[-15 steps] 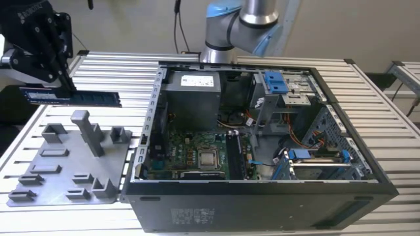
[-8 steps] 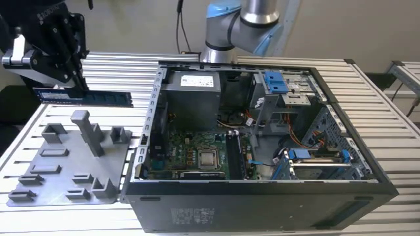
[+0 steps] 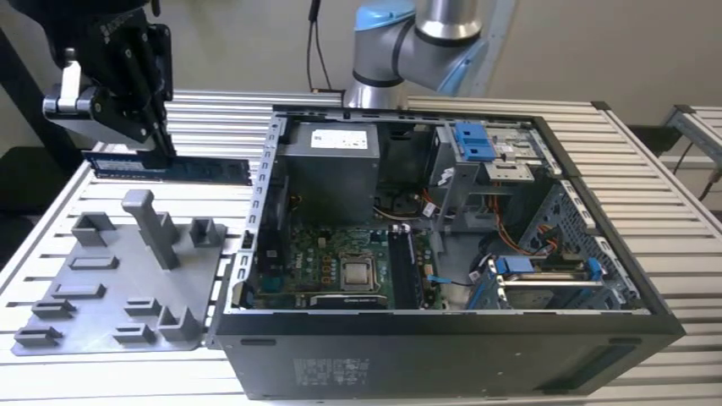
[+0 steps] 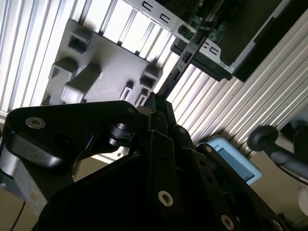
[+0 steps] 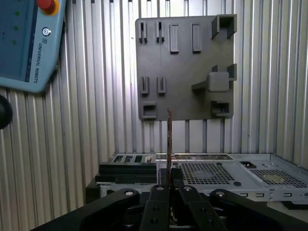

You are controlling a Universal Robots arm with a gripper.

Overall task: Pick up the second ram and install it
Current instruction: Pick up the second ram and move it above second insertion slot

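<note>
Aloft, hand (image 3: pixel 158 144) clenched on the second ram (image 3: pixel 194 169), above gray fixture plate (image 3: pixel 113 286).

Case (image 3: pixel 451 355) open above (drive cage (image 3: pixel 488 172) intrudes)

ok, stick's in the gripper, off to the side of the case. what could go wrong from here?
1. The gripper pinches the second ram near its middle, but it may still pivot under seating load.
2. The case wall stands between the stick and the motherboard slots; a low pass could clip it.
3. Loose cables lie beside the slots and might snag.
</note>
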